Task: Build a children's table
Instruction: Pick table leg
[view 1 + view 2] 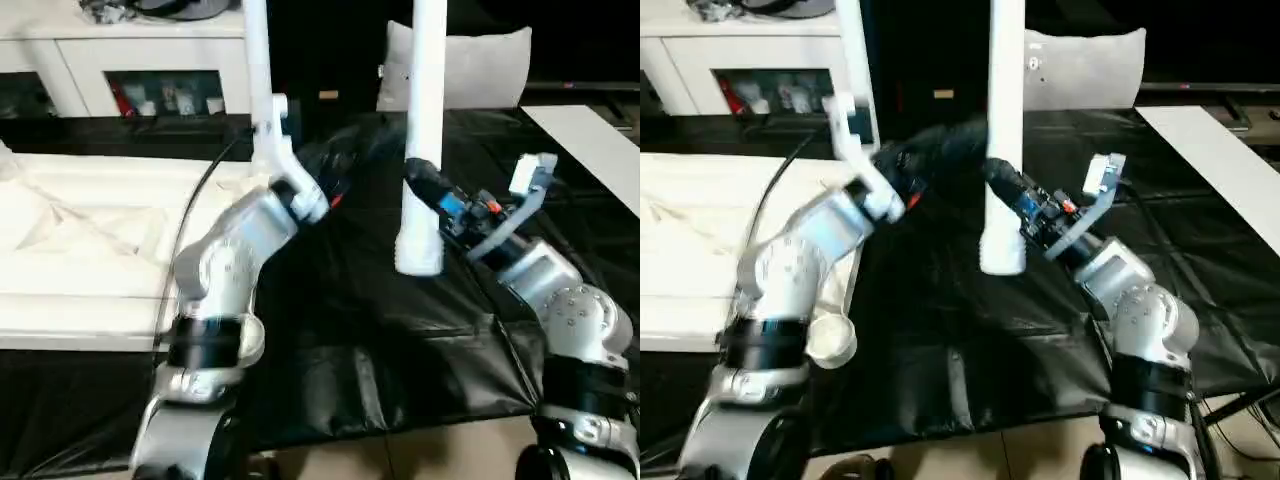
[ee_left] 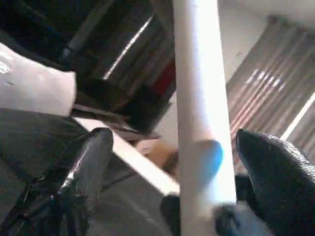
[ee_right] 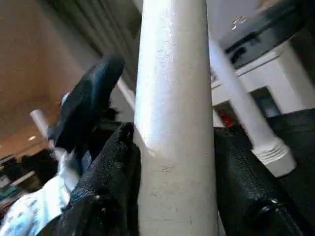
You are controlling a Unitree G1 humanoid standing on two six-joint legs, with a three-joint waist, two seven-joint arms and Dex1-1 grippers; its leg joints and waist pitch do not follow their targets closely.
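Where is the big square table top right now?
The table top lies flat on the robot's left side, ribbed underside up, beside the left arm and in front of the white cabinet.

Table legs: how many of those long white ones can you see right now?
2. The right gripper holds one leg upright above the black sheet; the other leg stands upright nearby. Others may be hidden.

Two white table legs point(image 1: 425, 120) point(image 1: 260, 90) stand upright — one held in the right point(image 1: 425, 185) gripper. One square tabletop point(image 1: 90, 240) lies underside up. One white cabinet point(image 1: 120, 60) — one white pillow point(image 1: 470, 65).
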